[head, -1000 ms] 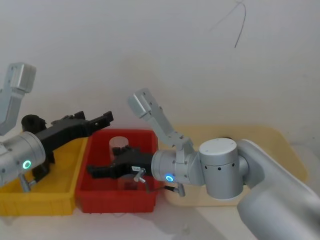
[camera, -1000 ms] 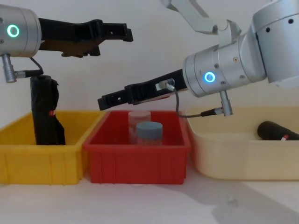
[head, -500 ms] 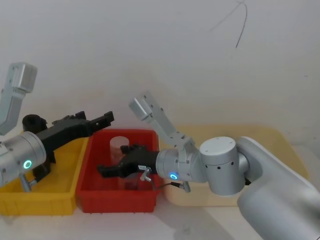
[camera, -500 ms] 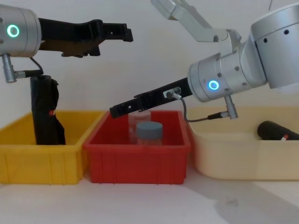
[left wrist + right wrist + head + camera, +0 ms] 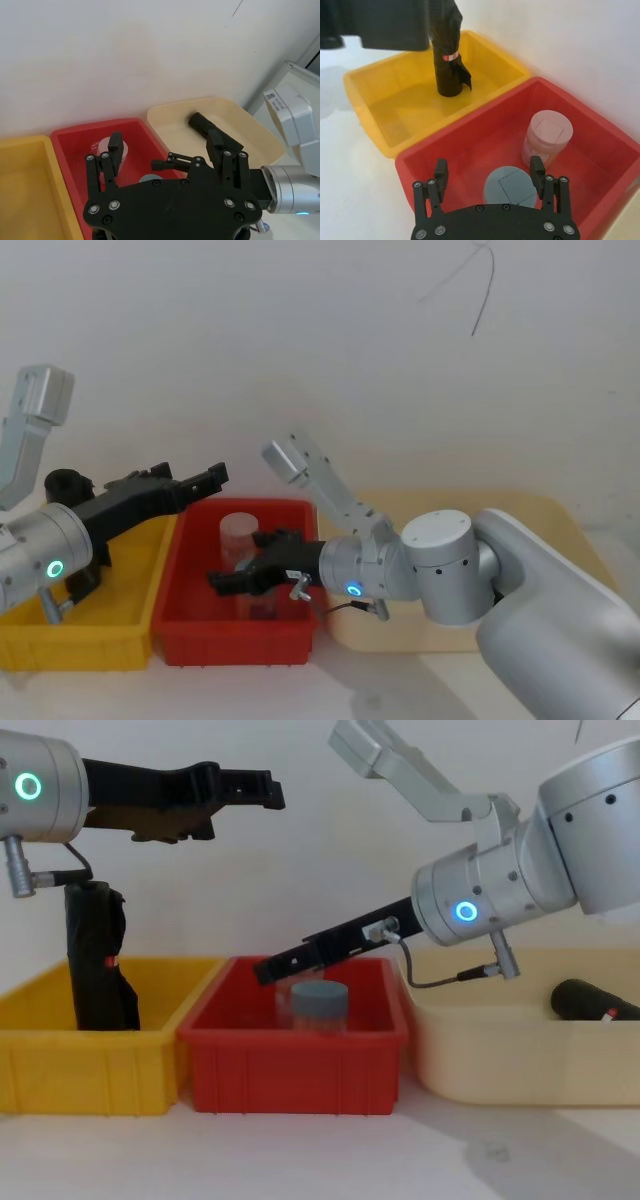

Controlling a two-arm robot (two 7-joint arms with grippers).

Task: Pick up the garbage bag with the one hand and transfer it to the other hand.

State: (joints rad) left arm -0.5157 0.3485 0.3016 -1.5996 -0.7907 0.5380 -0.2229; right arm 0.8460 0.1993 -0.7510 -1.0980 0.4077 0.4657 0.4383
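The garbage bag (image 5: 596, 1001), a tight black roll with a small red mark, lies in the cream tray (image 5: 500, 1060) at the right; the left wrist view also shows the bag (image 5: 199, 121) there. My left gripper (image 5: 265, 788), on the green-lit arm, hangs open high above the yellow and red bins, holding nothing. My right gripper (image 5: 263, 970), on the blue-lit arm, slants down into the red bin (image 5: 300, 1065). It is open over a grey-lidded jar (image 5: 510, 186), fingers (image 5: 441, 174) spread to either side. Both grippers are well apart from the bag.
A looser black roll (image 5: 95, 960) with a side flap stands upright in the yellow bin (image 5: 90, 1070). A clear jar (image 5: 548, 131) stands beside the grey-lidded one in the red bin. The three bins sit side by side against a white wall.
My right gripper has tilted downward and drawn back to the right, its tips sinking toward the jars in the red bin. The left arm has not moved.
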